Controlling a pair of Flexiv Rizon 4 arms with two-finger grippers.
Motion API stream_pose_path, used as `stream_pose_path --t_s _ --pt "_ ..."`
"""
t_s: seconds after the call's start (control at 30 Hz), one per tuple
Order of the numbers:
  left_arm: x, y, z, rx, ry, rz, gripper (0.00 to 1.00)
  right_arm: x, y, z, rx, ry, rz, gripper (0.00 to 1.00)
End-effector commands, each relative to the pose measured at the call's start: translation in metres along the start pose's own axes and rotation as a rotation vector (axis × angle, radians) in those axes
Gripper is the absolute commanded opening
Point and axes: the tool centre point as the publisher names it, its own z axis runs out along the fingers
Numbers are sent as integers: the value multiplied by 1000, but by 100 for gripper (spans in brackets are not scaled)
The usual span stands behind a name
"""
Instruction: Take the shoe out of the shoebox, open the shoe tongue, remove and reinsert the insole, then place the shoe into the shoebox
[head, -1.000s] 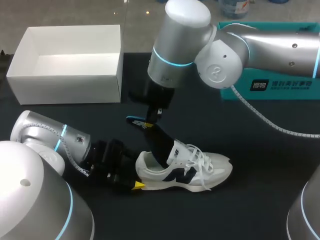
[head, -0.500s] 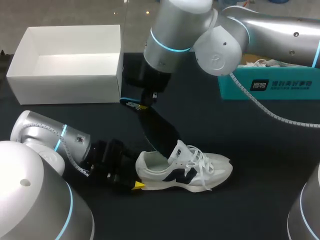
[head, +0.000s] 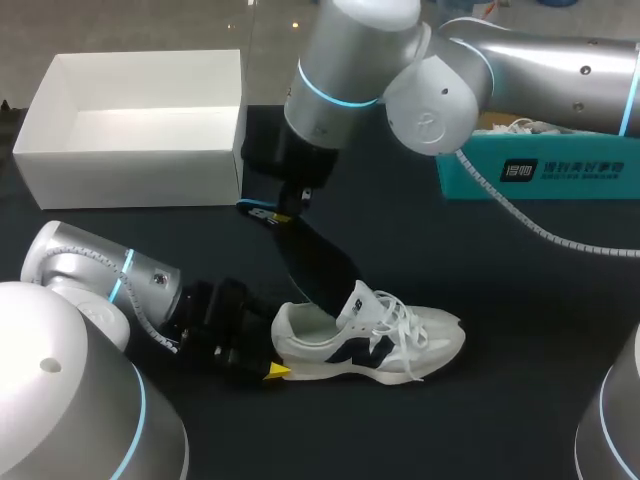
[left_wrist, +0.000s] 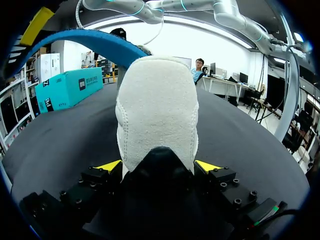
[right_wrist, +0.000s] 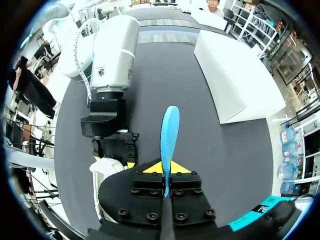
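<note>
Right jaws pinch the insole by its upper end, lower end inside the shoe; left jaws clamp the shoe's back (it lies mid-surface, open room around, well apart from the shoebox).

I see a teal box standing at the far right of the black table. Something white pokes above its rim, but I can't tell what.
</note>
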Motion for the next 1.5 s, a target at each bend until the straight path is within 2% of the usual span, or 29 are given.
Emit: stream_pose_path --t_s 0.03,0.67,0.83,1.0,1.27,1.37,1.5 --pt "1 6 6 -4 -1 0 0 0 0 0 -1 0 0 0" --pt "1 6 6 -4 -1 0 0 0 0 0 -1 0 0 0" --pt "1 6 6 -4 -1 0 0 -19 27 -14 -96 -103 38 0" --pt "1 6 6 -4 -1 0 0 -32 43 -17 -160 -124 57 0" --pt "1 6 6 -4 -1 0 0 -40 48 -30 -335 -177 79 0" --pt "1 6 6 -4 -1 0 0 -39 50 -38 -331 -176 77 0" --pt "1 6 6 -4 -1 0 0 -38 50 -40 -365 -173 69 0"
